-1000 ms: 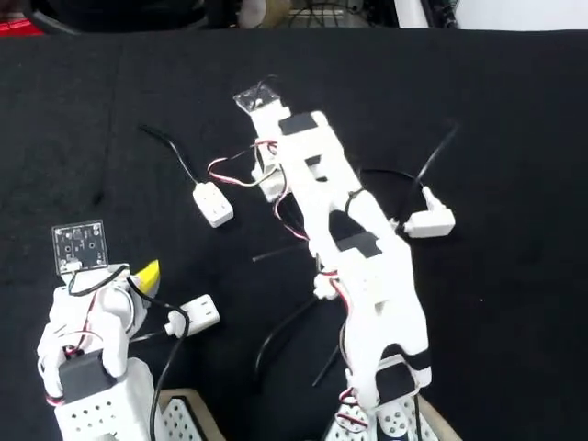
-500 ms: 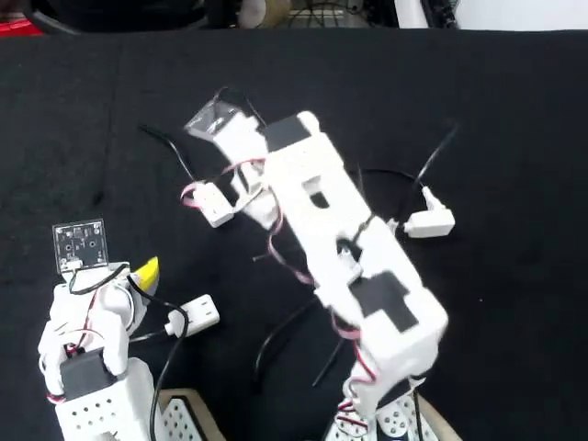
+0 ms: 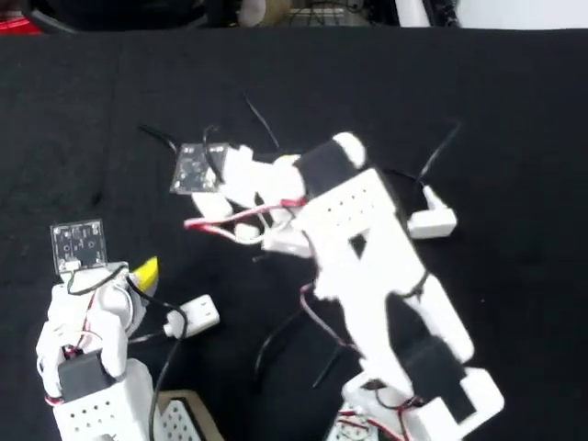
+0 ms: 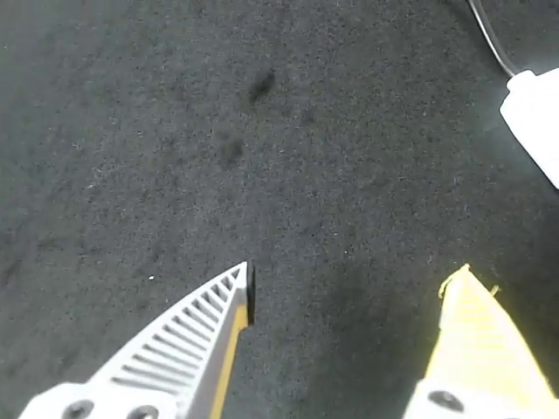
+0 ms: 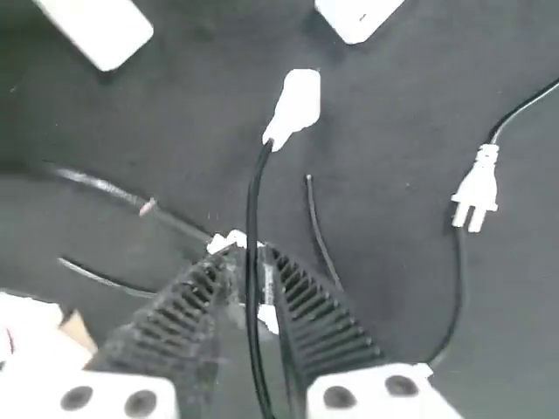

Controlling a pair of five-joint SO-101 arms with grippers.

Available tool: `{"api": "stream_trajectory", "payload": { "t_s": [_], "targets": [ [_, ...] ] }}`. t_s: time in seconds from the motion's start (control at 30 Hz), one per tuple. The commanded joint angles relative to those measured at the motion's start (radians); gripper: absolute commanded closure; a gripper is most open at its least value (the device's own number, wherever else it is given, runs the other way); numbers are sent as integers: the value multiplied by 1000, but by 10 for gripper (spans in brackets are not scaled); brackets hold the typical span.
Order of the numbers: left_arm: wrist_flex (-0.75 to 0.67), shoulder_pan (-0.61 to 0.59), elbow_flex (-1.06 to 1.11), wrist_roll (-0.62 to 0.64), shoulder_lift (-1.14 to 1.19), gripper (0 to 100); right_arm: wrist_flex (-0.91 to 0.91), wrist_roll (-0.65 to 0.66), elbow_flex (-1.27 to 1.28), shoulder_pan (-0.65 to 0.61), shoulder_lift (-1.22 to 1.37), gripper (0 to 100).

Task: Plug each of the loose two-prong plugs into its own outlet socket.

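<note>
In the right wrist view my right gripper (image 5: 251, 253) has its dark ribbed fingers nearly together around a thin black cable (image 5: 251, 201). That cable ends in a white plug (image 5: 295, 103) just beyond the fingertips. Two white socket blocks (image 5: 96, 30) (image 5: 358, 16) lie past it. A loose two-prong plug (image 5: 476, 188) lies off to one side. In the high view the right arm (image 3: 358, 220) stretches across the table's middle toward the left. My left gripper (image 4: 354, 275) is open over bare cloth, with a white block (image 4: 534, 113) just beyond its yellow finger.
The table is covered by black cloth (image 3: 83, 119). A white block (image 3: 197, 315) with a black cord lies beside the left arm (image 3: 87, 322). Another white block (image 3: 432, 221) lies at the right. Black cords trail across the middle.
The right arm has swung left and its wrist has turned, so it now covers the white block that lay left of centre. The left arm has stayed put.
</note>
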Motion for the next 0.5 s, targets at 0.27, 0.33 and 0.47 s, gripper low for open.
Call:
{"api": "stream_trajectory", "payload": {
  "t_s": [0.27, 0.33, 0.47],
  "targets": [
    [-21, 12, -2, 5, -8, 658, 38, 26, -107, 8, 154, 986],
    [-21, 12, -2, 5, -8, 658, 37, 26, -114, -3, 237, 986],
    [-21, 12, -2, 5, -8, 658, 23, 26, -193, -37, 412, 983]
  ]
}}
